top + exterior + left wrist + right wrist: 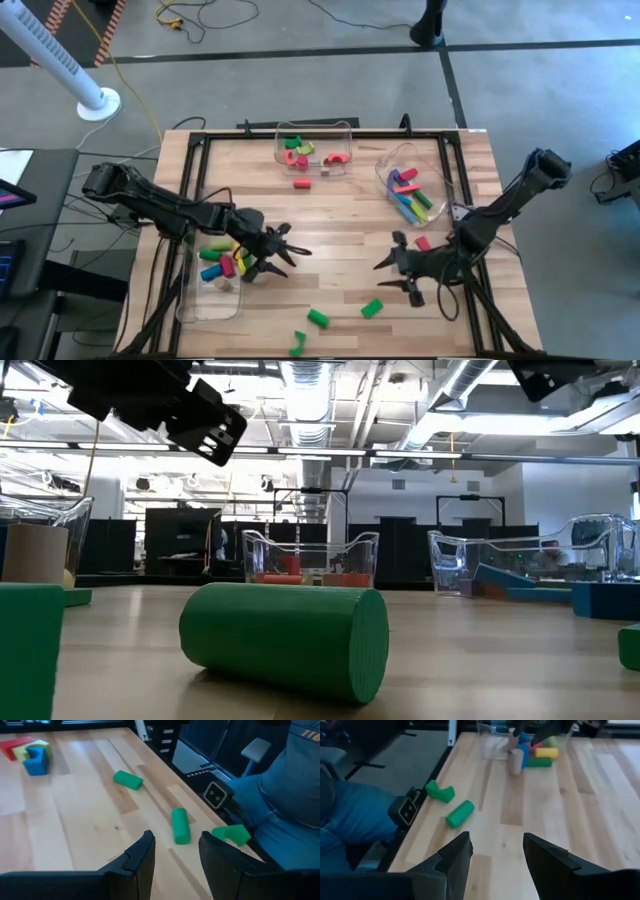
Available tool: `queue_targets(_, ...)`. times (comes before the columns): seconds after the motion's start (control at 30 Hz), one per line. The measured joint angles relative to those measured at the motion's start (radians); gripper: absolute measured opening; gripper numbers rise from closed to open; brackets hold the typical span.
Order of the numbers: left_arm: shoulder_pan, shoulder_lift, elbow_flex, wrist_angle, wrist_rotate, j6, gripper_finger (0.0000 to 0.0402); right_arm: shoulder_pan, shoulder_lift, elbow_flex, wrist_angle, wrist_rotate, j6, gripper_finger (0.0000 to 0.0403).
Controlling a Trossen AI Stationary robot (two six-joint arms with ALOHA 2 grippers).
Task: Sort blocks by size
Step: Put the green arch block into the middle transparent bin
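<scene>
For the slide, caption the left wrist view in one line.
Left gripper, open and empty, hovers above the wooden table, facing a green cylinder and two other green blocks.

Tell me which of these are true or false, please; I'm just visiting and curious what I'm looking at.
1. Three green blocks lie loose near the table's front edge, among them a green cylinder. True.
2. The left gripper is holding a red block. False: its fingers are open and empty.
3. The right gripper is open with nothing in it. True.
4. All the clear bins are empty. False: the left bin, for one, holds several coloured blocks.
5. A red block lies on the table outside the far bin. True.
</scene>
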Motion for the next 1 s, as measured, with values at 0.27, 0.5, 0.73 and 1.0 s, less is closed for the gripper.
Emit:
queue_targets(0.27, -0.086, 0.0, 0.0, -0.002, -0.055, -0.061, 0.0143, 0.011, 0.212, 0.0, 0.362, -0.054, -0.062, 0.021)
queue_targets(0.5, -0.183, 0.0, 0.0, -0.003, -0.155, -0.114, 0.0143, 0.007, 0.42, 0.136, 0.418, -0.116, -0.079, 0.021)
queue_targets(0.73, -0.28, 0.0, 0.0, -0.002, -0.274, -0.164, 0.0143, -0.023, 0.596, 0.32, 0.403, -0.21, -0.177, 0.021)
queue_targets(1.0, -0.386, 0.0, 0.0, -0.01, -0.381, -0.221, 0.0143, -0.062, 0.756, 0.494, 0.343, -0.302, -0.234, 0.021)
